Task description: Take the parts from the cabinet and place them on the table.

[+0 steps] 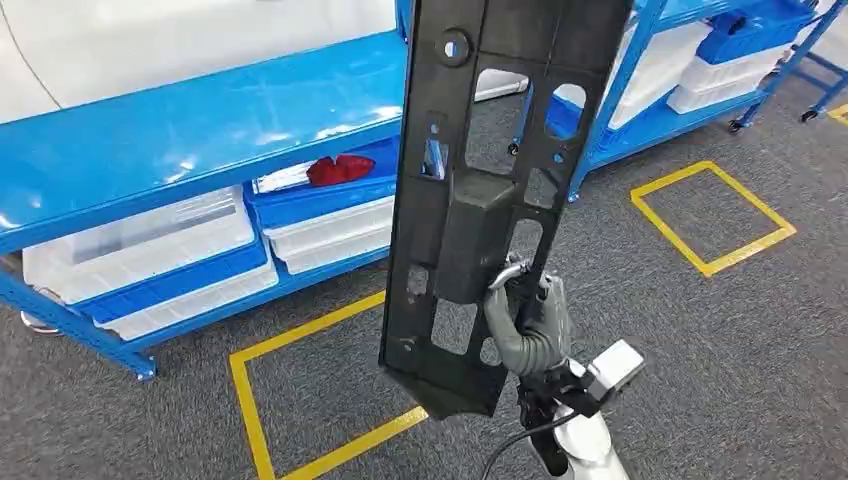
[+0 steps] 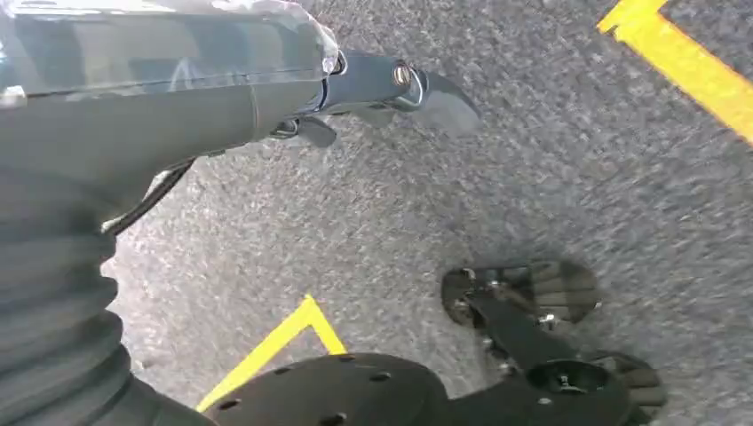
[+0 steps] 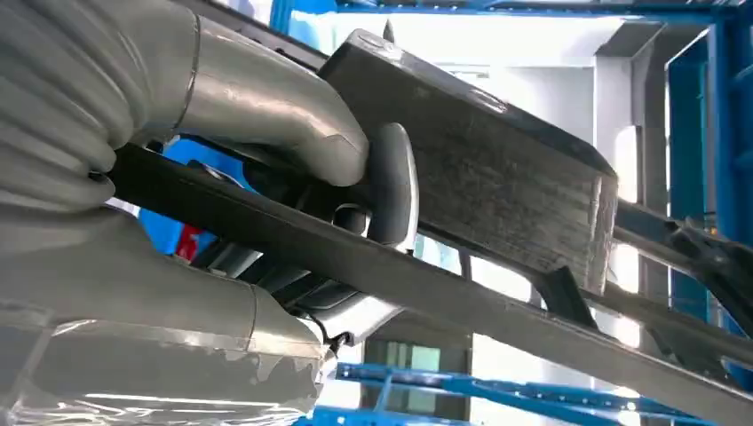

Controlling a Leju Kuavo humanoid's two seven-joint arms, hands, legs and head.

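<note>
The right arm is reaching up from the near edge, its right hand (image 1: 528, 325) gripping a long black panel (image 1: 500, 180) upright. The left hand (image 2: 373, 89) is hanging toward the floor, fingers apart, holding nothing.

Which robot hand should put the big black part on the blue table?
The right hand. It already grips the black part, held upright in front of the blue table. The left hand hangs over the grey floor, holding nothing.
</note>
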